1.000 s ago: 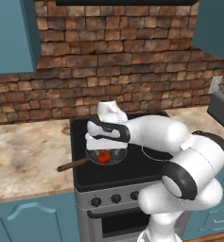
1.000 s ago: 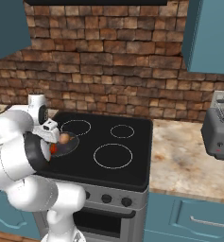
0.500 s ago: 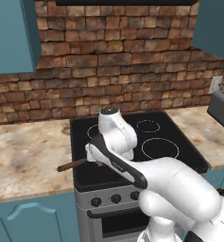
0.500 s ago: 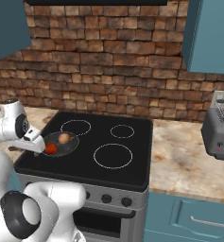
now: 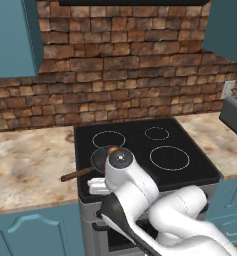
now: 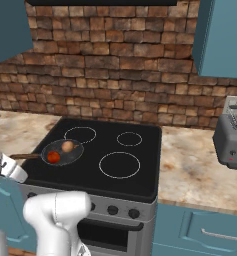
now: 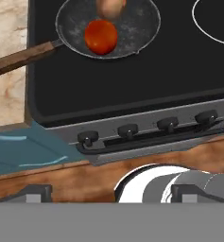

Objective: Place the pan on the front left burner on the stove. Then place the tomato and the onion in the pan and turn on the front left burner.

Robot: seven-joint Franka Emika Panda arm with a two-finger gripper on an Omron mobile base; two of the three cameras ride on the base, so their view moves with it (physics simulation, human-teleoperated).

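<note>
Pan point(image 7: 108, 26) on front left burner of stove point(image 7: 132, 90), tomato point(image 7: 101, 37) & onion point(image 7: 110, 6) inside. Knob row point(image 7: 146, 128) lies fwd of gripper point(image 7: 106, 193), leftmost knob point(image 7: 88, 138) prob. the target. Finger spread: wide open, tips far apart

The stove point(image 6: 140, 172) carries the pan point(image 6: 76, 155) at its 8 o'clock corner, handle reaching toward 9 over the table point(image 6: 20, 132). A toaster point(image 6: 231, 141) sits on the table at 3 o'clock.
</note>
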